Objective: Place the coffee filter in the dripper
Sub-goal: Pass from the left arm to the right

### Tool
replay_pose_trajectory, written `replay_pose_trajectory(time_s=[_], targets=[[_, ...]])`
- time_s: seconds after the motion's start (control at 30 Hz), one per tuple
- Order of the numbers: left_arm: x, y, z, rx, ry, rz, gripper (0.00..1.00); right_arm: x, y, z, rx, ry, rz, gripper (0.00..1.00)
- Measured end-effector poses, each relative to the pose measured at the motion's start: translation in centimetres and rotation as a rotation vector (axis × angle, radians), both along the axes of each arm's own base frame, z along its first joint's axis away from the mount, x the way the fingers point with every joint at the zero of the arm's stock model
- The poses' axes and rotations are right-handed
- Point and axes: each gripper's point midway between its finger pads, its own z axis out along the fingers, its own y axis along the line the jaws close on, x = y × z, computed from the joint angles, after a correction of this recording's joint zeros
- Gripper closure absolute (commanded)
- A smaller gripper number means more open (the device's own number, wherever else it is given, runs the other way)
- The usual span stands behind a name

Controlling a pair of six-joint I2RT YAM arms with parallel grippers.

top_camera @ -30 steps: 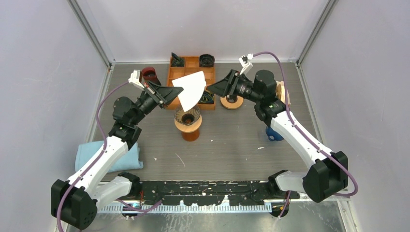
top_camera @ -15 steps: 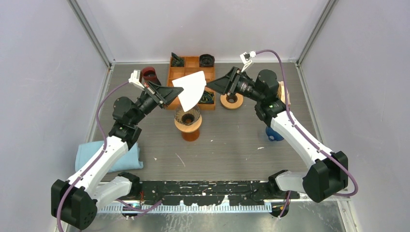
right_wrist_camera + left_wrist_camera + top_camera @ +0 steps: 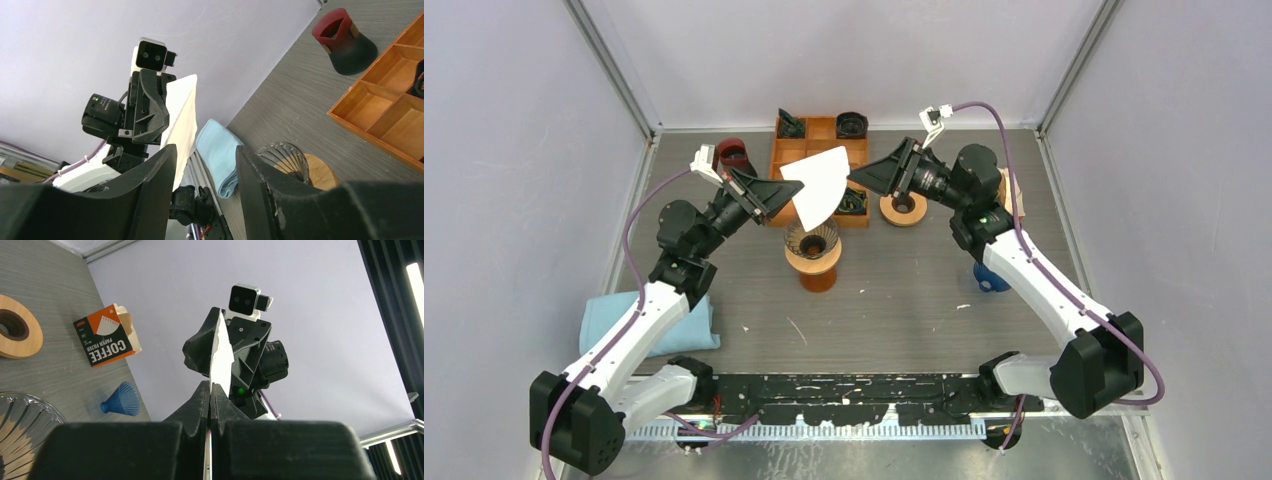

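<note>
Pinches filter (image 3: 822, 182) by its left edge in the clenched left gripper (image 3: 798, 187), lifted above the table (image 3: 904, 300). Hangs just above dripper (image 3: 812, 242), slightly to its far side, in front of tray (image 3: 821, 128). Points right gripper (image 3: 855, 179) at the filter's right edge, jaws released and half open; cannot tell whether touching. Cloth (image 3: 649, 322) at near left.

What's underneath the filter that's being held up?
From above, the dripper stands just below the lower tip of the filter. The filter hides part of the tray, so what lies in those compartments cannot be seen.
</note>
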Motion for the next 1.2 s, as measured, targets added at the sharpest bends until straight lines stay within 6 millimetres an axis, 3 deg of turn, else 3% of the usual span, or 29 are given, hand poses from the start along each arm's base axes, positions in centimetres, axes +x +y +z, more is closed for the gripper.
replay_pose_trajectory(time_s=[0.5,0.6,0.87,1.1,1.2], targets=[[-0.2,0.0,-0.1,-0.026,-0.009,0.0,1.0,-1.3,3.4,-0.8,0.023,0.026,0.092,0.53],[-0.1,-0.1,-0.2,-0.033,-0.005,0.007,1.0,-1.7,4.0,-0.7,0.034,0.026,0.109,0.61],[0.0,0.0,-0.3,-0.046,-0.011,0.024,0.98,-2.3,4.4,0.1,0.068,0.008,0.128,0.98],[0.2,0.2,-1.0,-0.049,0.004,0.04,0.75,-2.2,4.4,-0.1,0.056,-0.004,0.119,0.99],[0.2,0.4,-1.1,-0.047,0.007,0.049,0.58,-2.0,4.2,-0.9,0.02,0.003,0.099,0.99]])
